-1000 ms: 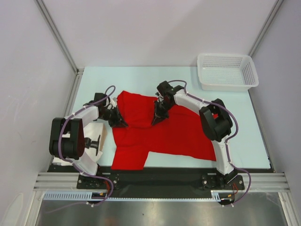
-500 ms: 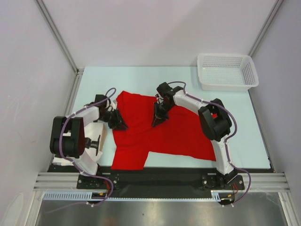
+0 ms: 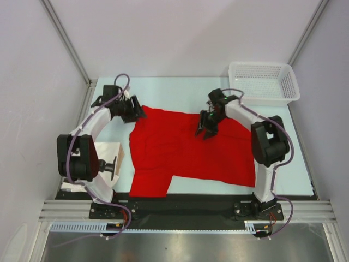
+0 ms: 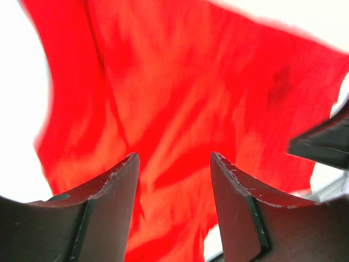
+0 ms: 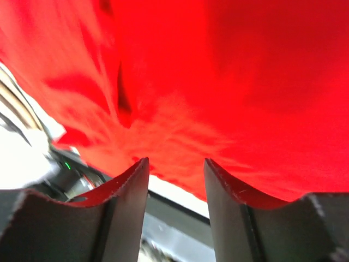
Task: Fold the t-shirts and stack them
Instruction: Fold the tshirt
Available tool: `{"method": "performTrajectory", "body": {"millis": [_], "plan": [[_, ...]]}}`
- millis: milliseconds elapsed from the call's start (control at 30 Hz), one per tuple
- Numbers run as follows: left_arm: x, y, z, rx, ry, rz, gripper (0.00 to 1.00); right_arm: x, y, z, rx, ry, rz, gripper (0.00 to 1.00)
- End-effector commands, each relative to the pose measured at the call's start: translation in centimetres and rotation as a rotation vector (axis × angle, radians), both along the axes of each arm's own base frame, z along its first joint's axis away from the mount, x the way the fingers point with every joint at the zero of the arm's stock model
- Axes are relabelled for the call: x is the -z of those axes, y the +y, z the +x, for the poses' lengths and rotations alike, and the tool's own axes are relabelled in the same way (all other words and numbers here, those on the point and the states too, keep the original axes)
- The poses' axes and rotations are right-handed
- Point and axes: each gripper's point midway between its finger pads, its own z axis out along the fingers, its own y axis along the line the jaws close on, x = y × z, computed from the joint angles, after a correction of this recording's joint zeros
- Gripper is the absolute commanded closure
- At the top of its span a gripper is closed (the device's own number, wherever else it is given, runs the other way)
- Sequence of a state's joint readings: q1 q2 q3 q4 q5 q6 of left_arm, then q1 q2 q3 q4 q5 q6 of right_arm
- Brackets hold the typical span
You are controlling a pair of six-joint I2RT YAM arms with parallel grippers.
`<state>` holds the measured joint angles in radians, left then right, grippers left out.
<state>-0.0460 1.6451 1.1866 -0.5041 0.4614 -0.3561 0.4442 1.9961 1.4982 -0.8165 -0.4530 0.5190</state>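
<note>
The red t-shirt [image 3: 191, 150] lies spread on the table [image 3: 163, 93]. Both jaws stand released and empty: left gripper [image 3: 139, 112] at its far-left corner, right gripper [image 3: 204, 131] over its far-right part. A clean fold wants matched corner grasps.

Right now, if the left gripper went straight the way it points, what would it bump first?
The red t-shirt. The left gripper, jaws open, aims right at its cloth with nothing between. It looks close, though depth is unclear.
</note>
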Motion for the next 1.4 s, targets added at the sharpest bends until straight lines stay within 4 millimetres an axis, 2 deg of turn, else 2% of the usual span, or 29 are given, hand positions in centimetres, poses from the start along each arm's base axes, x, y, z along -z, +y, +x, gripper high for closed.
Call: {"method": "performTrajectory", "body": {"millis": [0, 33, 67, 100, 133, 167, 200, 233, 300, 333, 367, 400, 433, 500, 567, 633, 700, 733, 867, 967, 1000, 1033, 1067, 1100, 1133, 1167, 1267, 1367], "plan": [[-4.0, 1.2, 8.0, -0.012, -0.235, 0.048, 0.39, -3.5, -5.2, 5.4, 0.162, -0.175, -0.046, 0.49], [-2.0, 1.4, 9.2, -0.019, -0.189, 0.060, 0.39, -3.9, -7.6, 6.7, 0.239, -0.191, -0.053, 0.49], [-1.3, 1.6, 10.2, -0.026, -0.171, 0.066, 0.39, -4.1, -9.1, 7.4, 0.280, -0.208, -0.074, 0.48], [-2.6, 1.9, 12.2, -0.041, -0.209, 0.073, 0.40, -4.4, -10.1, 8.0, 0.312, -0.225, -0.082, 0.48], [-0.6, 2.2, 13.2, -0.056, -0.182, 0.080, 0.42, -4.8, -11.8, 9.1, 0.361, -0.251, -0.085, 0.46], [-0.7, 2.2, 14.1, -0.080, -0.192, 0.065, 0.45, -5.4, -12.8, 9.6, 0.392, -0.278, -0.095, 0.46], [-0.8, 1.8, 14.8, -0.077, -0.207, 0.035, 0.48, -5.5, -13.6, 9.9, 0.416, -0.285, -0.103, 0.46], [-0.2, 1.8, 16.2, -0.088, -0.242, 0.003, 0.58, -5.9, -14.8, 10.6, 0.449, -0.308, -0.106, 0.46], [0.3, 0.9, 17.1, -0.121, -0.224, -0.091, 0.67, -5.9, -16.0, 10.9, 0.493, -0.324, -0.116, 0.47], [0.3, 0.5, 17.6, -0.121, -0.230, -0.122, 0.68, -6.0, -16.7, 11.2, 0.514, -0.331, -0.124, 0.48], [1.5, 0.4, 17.9, -0.144, -0.194, -0.144, 0.67, -5.7, -18.1, 11.4, 0.552, -0.331, -0.144, 0.47], [1.5, 0.1, 18.2, -0.146, -0.190, -0.165, 0.63, -5.5, -18.6, 11.4, 0.562, -0.331, -0.144, 0.48], [1.2, -0.4, 18.5, -0.132, -0.206, -0.200, 0.53, -4.9, -19.1, 11.3, 0.570, -0.329, -0.151, 0.48], [1.9, -0.5, 18.8, -0.150, -0.187, -0.216, 0.50, -3.9, -19.8, 11.4, 0.570, -0.320, -0.171, 0.48], [3.0, 0.1, 18.6, -0.180, -0.149, -0.160, 0.48, -3.0, -21.7, 11.6, 0.595, -0.309, -0.204, 0.48], [2.1, 0.3, 18.5, -0.165, -0.200, -0.111, 0.45, -2.2, -23.2, 11.6, 0.609, -0.303, -0.247, 0.47], [2.0, 1.0, 18.1, -0.181, -0.239, -0.029, 0.41, -1.8, -24.1, 11.6, 0.616, -0.298, -0.259, 0.46], [1.2, 1.1, 18.0, -0.177, -0.269, -0.007, 0.41, -1.6, -24.8, 11.6, 0.624, -0.295, -0.266, 0.46], [0.6, 2.5, 17.7, -0.147, -0.314, 0.113, 0.40, -1.3, -26.7, 11.8, 0.644, -0.295, -0.290, 0.43], [0.2, 3.1, 17.8, -0.103, -0.341, 0.189, 0.37, -1.0, -28.0, 11.8, 0.644, -0.294, -0.315, 0.38], [-0.6, 3.1, 18.5, -0.087, -0.357, 0.196, 0.36, -1.0, -28.4, 12.0, 0.643, -0.297, -0.324, 0.37], [0.3, 3.1, 17.8, -0.052, -0.305, 0.217, 0.35, -0.8, -28.8, 11.8, 0.642, -0.285, -0.341, 0.36], [2.4, 2.9, 17.8, -0.019, -0.251, 0.215, 0.35, -0.4, -29.2, 11.7, 0.633, -0.278, -0.352, 0.34], [1.0, 2.7, 18.9, -0.004, -0.272, 0.217, 0.35, -0.4, -29.4, 12.0, 0.626, -0.287, -0.354, 0.33], [2.1, 2.6, 18.0, 0.026, -0.204, 0.219, 0.35, -0.3, -29.2, 12.2, 0.617, -0.294, -0.341, 0.30], [3.5, 2.4, 18.0, 0.048, -0.174, 0.212, 0.35, -0.2, -29.1, 12.4, 0.602, -0.302, -0.327, 0.30], [3.9, 2.4, 17.9, 0.063, -0.149, 0.215, 0.34, 0.3, -28.9, 13.2, 0.581, -0.311, -0.310, 0.29], [5.3, 2.1, 17.8, 0.085, -0.096, 0.204, 0.34, 0.6, -28.7, 13.9, 0.567, -0.328, -0.285, 0.30]]}}
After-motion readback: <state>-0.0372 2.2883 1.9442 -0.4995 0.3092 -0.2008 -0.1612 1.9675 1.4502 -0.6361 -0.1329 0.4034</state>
